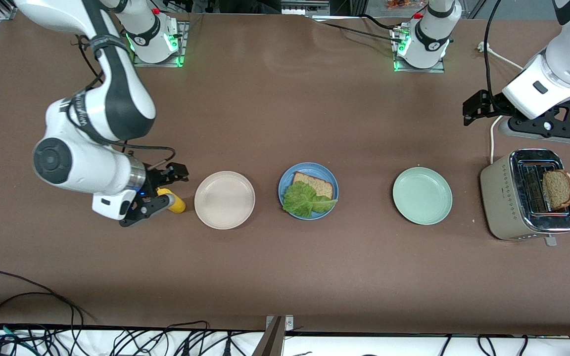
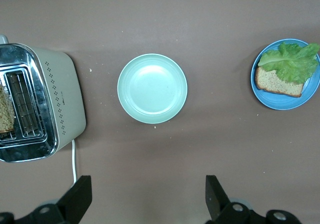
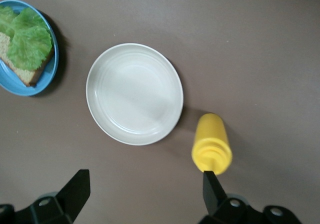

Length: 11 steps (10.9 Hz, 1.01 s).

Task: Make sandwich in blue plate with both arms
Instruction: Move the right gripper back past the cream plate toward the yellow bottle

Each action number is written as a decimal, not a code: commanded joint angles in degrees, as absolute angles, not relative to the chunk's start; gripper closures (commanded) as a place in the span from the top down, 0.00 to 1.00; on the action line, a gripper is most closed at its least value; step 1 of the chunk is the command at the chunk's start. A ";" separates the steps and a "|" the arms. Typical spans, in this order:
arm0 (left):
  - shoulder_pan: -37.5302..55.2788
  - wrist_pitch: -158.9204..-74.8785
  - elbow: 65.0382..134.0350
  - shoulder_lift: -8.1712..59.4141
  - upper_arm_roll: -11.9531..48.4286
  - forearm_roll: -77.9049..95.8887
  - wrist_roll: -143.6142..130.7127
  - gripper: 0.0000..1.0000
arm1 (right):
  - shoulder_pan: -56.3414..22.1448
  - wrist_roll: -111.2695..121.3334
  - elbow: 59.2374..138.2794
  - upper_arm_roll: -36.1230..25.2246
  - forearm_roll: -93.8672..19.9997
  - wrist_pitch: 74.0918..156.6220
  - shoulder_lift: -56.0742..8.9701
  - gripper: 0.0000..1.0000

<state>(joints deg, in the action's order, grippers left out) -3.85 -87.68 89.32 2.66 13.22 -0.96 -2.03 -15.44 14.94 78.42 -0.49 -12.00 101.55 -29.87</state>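
Gaping wide and empty, left gripper [image 1: 473,110] over table, right gripper [image 1: 159,190] above yellow bottle [image 1: 172,200]

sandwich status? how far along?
Done: one bread slice with lettuce on it sits on the blue plate. In hand: nothing; left gripper and right gripper are open. Left: second slice, standing in the toaster.

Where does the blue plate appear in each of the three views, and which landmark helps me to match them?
Front view: blue plate at the table's middle, between the beige plate and the pale green plate.
Left wrist view: at the picture's edge, beside the pale green plate.
Right wrist view: cut off at a corner, beside the beige plate.
Shared landmark: the lettuce leaf on it.
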 commanded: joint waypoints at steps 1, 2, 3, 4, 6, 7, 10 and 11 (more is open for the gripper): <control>-3.87 -86.75 88.51 2.37 13.18 0.18 -2.46 1.00 | -8.98 26.93 82.09 3.86 -10.81 99.68 -26.19 1.00; -3.87 -86.75 88.59 2.37 13.18 0.18 -2.46 1.00 | -6.79 32.12 82.26 5.00 -10.90 98.28 -25.76 1.00; -3.87 -86.75 88.51 2.37 13.18 0.18 -2.46 1.00 | -5.20 36.26 82.61 5.53 -10.99 97.13 -25.58 1.00; -3.87 -86.75 88.51 2.37 13.18 0.18 -2.46 1.00 | -3.71 40.82 82.62 6.06 -11.07 96.42 -25.49 1.00; -3.87 -86.75 88.59 2.37 13.18 0.18 -2.46 1.00 | 1.64 52.41 82.62 8.25 -12.21 95.19 -25.58 1.00; -3.87 -86.75 88.59 2.37 13.18 0.18 -2.37 1.00 | 3.76 57.86 82.62 9.04 -12.91 94.75 -26.10 1.00; -3.87 -86.75 88.51 2.37 13.18 0.18 -2.37 1.00 | 9.13 75.53 82.53 9.14 -17.92 94.04 -28.73 1.00; -3.87 -86.75 88.51 2.37 13.18 0.18 -2.37 1.00 | 10.18 80.46 82.18 8.97 -19.41 93.87 -30.05 1.00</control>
<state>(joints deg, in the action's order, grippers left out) -3.85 -87.68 89.32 2.66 13.23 -0.96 -2.03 6.80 69.98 81.92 7.64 -16.06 94.46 -28.14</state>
